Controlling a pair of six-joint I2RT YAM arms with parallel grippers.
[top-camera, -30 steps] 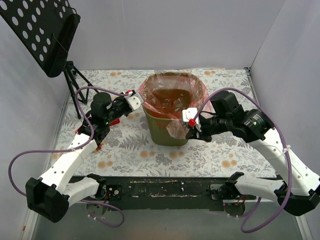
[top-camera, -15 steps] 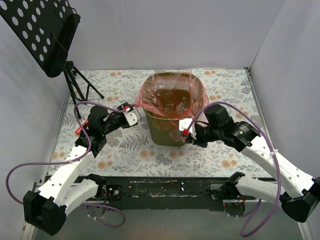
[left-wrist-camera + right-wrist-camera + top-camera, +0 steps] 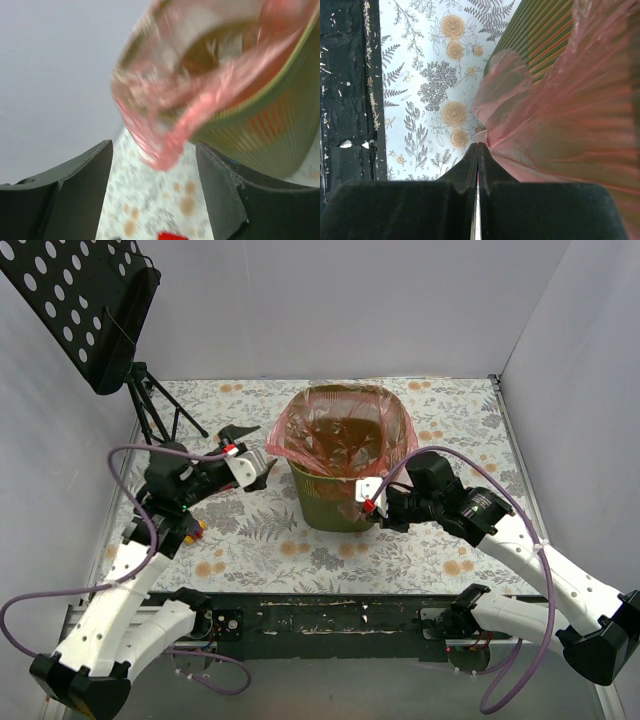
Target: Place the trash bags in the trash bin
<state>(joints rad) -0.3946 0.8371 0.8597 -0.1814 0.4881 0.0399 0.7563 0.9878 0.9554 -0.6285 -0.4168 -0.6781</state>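
Note:
The trash bin (image 3: 322,502) is olive green with mesh walls and stands mid-table. The red translucent trash bag (image 3: 345,430) lines its mouth, its edges folded over the rim. My left gripper (image 3: 255,448) is open, just left of the bin and apart from the bag. In the left wrist view the bag's loose flap (image 3: 165,145) hangs beyond my open left gripper (image 3: 152,165), beside the bin's wall (image 3: 265,135). My right gripper (image 3: 368,502) is at the bin's front, shut on the bag's hanging edge. The right wrist view shows that gripper (image 3: 478,146) pinching the bag (image 3: 560,115) beside the bin (image 3: 540,35).
A black perforated music stand (image 3: 95,310) on a tripod (image 3: 150,420) stands at the back left. A small red object (image 3: 190,528) lies under the left arm. The black base rail (image 3: 330,620) runs along the near edge. Walls close in both sides.
My left gripper has let go of the bag's left edge, opened and drawn back to the left. My right gripper has pulled the bag's front edge lower down the bin.

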